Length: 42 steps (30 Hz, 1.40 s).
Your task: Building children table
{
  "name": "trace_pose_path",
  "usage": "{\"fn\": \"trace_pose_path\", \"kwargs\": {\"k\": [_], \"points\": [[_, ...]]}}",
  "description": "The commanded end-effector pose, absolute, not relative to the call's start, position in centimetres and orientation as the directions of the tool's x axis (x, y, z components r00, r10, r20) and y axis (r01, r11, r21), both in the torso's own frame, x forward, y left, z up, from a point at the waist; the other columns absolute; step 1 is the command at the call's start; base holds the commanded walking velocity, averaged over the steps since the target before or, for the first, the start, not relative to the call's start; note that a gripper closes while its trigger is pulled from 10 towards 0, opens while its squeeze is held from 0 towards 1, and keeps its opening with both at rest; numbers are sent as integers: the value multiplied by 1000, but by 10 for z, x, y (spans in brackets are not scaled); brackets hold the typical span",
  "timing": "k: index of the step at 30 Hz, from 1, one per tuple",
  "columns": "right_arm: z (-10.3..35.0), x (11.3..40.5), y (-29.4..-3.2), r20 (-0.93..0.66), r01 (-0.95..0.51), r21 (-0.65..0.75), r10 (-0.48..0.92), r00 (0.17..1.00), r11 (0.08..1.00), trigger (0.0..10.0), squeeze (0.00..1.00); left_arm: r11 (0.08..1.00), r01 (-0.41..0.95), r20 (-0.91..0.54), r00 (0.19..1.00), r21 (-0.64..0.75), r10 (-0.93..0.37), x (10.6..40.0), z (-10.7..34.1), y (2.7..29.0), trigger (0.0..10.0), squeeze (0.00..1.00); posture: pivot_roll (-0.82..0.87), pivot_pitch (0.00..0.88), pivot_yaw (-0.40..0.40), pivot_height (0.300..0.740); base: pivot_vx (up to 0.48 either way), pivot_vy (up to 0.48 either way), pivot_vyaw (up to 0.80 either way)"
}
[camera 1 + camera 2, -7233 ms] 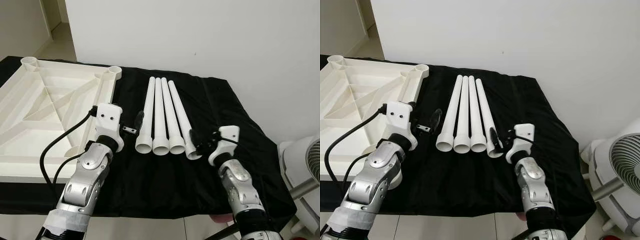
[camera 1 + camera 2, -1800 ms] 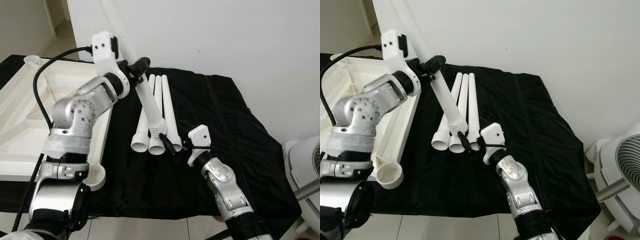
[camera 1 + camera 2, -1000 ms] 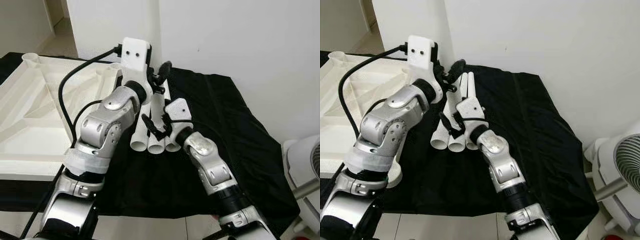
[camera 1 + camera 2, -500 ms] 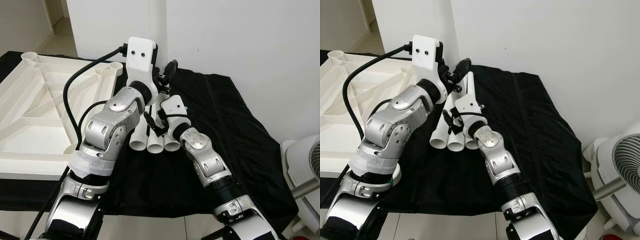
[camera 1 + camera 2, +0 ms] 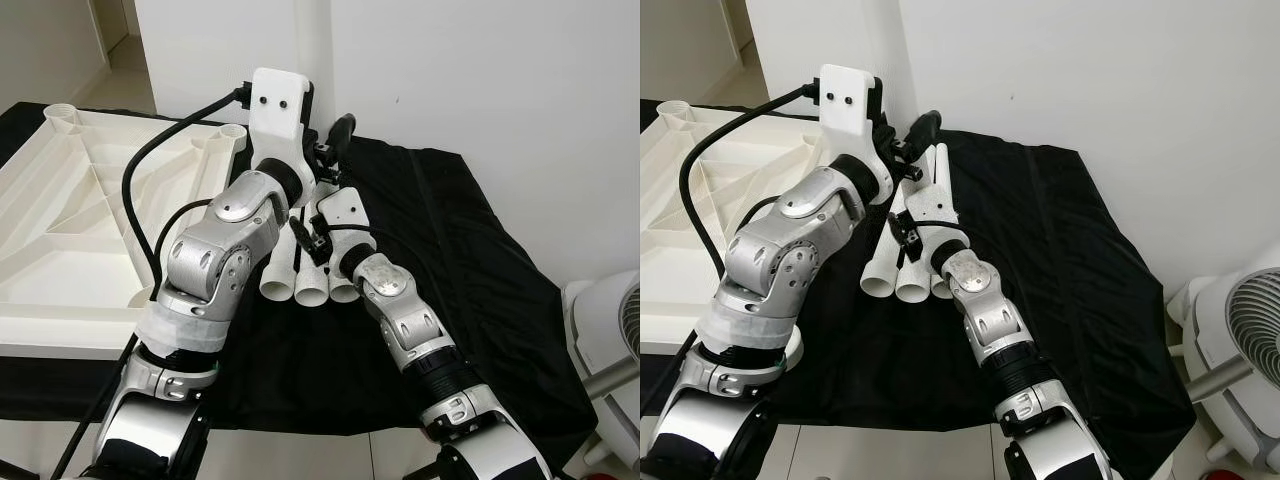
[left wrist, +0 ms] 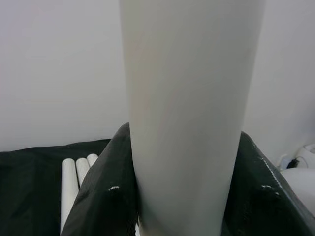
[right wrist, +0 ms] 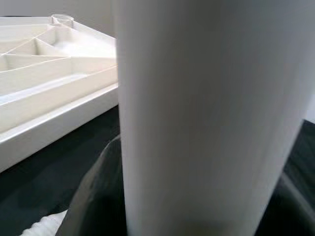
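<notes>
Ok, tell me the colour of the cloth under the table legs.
Black. The cloth shows best in the left eye view, with the white legs lying on it.

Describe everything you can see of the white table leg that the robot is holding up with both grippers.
The held table leg is a smooth, plain white tube, plastic by its look. It stands raised and nearly upright above the black cloth, in front of the white wall. The left gripper grips it higher up, the right gripper lower down, each with black fingers on either side. Three similar legs lie on the cloth beneath. Both its ends are hidden.
</notes>
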State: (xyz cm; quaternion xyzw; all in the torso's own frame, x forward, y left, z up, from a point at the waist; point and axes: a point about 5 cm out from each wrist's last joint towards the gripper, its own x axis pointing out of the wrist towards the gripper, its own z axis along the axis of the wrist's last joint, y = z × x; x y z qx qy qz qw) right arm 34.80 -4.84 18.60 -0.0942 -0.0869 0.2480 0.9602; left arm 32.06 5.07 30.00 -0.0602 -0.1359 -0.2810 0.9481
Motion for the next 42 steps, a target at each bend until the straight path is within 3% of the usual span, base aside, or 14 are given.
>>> {"fn": "trace_pose_path", "kwargs": {"k": [1, 9, 10, 11, 12, 23, 24, 25, 26, 42], "points": [[183, 349, -48, 105, -460, -219, 489, 866, 860, 0, 0, 827, 563, 313, 787, -10, -532, 316, 307, 47, 10000, 0, 53, 0, -111, 740, 0, 0, 0], [182, 352, -51, 110, -426, -185, 449, 887, 886, 0, 0, 816, 577, 306, 774, 17, -554, 314, 304, 43, 10000, 0, 54, 0, -109, 740, 0, 0, 0], [183, 353, -52, 118, -414, -177, 437, 892, 893, 3882, 0, 810, 586, 307, 767, 24, -564, 313, 303, 41, 10000, 39, 54, 0, -109, 740, 0, 0, 0], [183, 353, -52, 118, -414, -177, 437, 892, 893, 3882, 0, 810, 586, 307, 767, 24, -564, 313, 303, 41, 10000, 39, 54, 0, -109, 740, 0, 0, 0], [184, 353, -52, 123, -413, -169, 435, 892, 895, 10000, 0, 806, 592, 306, 764, 18, -568, 312, 302, 40, 10000, 1000, 54, 0, -109, 740, 0, 0, 0], [197, 362, -70, 198, -293, 1, 287, 937, 956, 10000, 0, 800, 600, 287, 761, 30, -582, 312, 301, 39, 10000, 1000, 52, 0, -106, 740, 0, 0, 0], [197, 364, -76, 196, -257, 24, 248, 949, 966, 10000, 0, 803, 595, 292, 763, 31, -577, 312, 301, 39, 10000, 729, 51, 0, -105, 740, 0, 0, 0], [197, 365, -80, 192, -234, 35, 223, 956, 972, 10000, 0, 804, 594, 297, 763, 29, -574, 312, 301, 39, 10000, 729, 51, 0, -104, 740, 0, 0, 0], [196, 366, -86, 192, -200, 48, 188, 963, 979, 10000, 0, 809, 587, 302, 767, 26, -566, 313, 301, 40, 10000, 0, 51, 0, -104, 740, 0, 0, 0], [185, 356, -112, 217, -91, 14, 86, 972, 996, 10000, 0, 905, 421, 286, 861, 62, -420, 326, 274, 69, 10000, 0, 42, 0, -94, 740, 0, 0, 0]]}}
